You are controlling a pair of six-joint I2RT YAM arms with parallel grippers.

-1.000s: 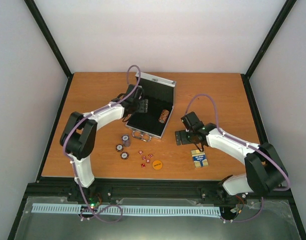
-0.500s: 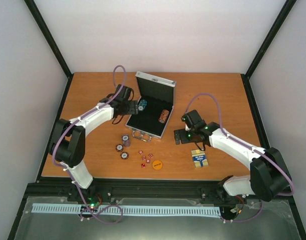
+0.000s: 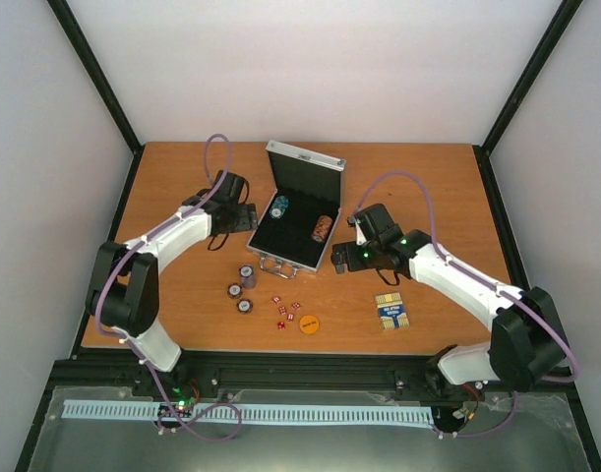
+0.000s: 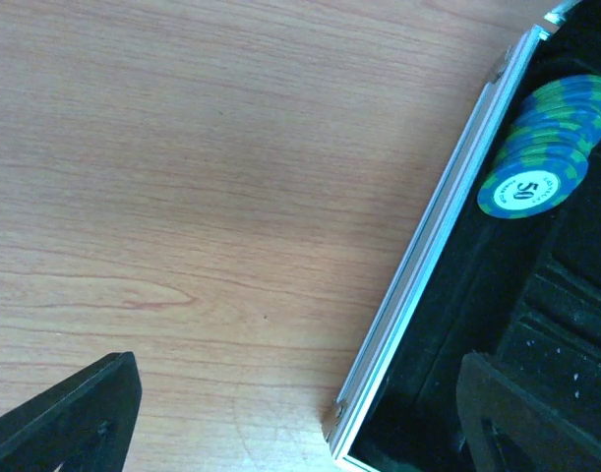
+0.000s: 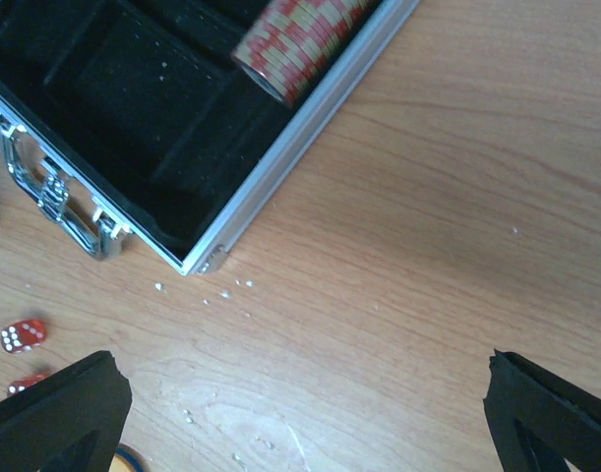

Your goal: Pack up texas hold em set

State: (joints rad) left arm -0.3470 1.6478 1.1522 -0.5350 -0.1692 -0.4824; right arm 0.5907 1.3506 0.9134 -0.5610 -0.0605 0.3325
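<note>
A: Item one, the case?
B: Silver case (image 3: 315,182), open on the worktop (image 3: 182,177). Lid raised at the far side, handle (image 3: 277,265) toward me.
A: Contents?
B: One row of blue-green chips (image 4: 541,147) by the left wall. One row of red-yellow chips (image 5: 305,39) by the right wall.
A: Loose items?
B: Three lots of striped chips (image 3: 246,274) left of the handle. Red dice (image 3: 285,310), orange disc (image 3: 309,323), card deck (image 3: 391,311) further right.
A: End effectors?
B: My left end effector (image 4: 295,366): released, empty, over the case's left rim. My right end effector (image 5: 302,359): released, empty, near its near right corner.
</note>
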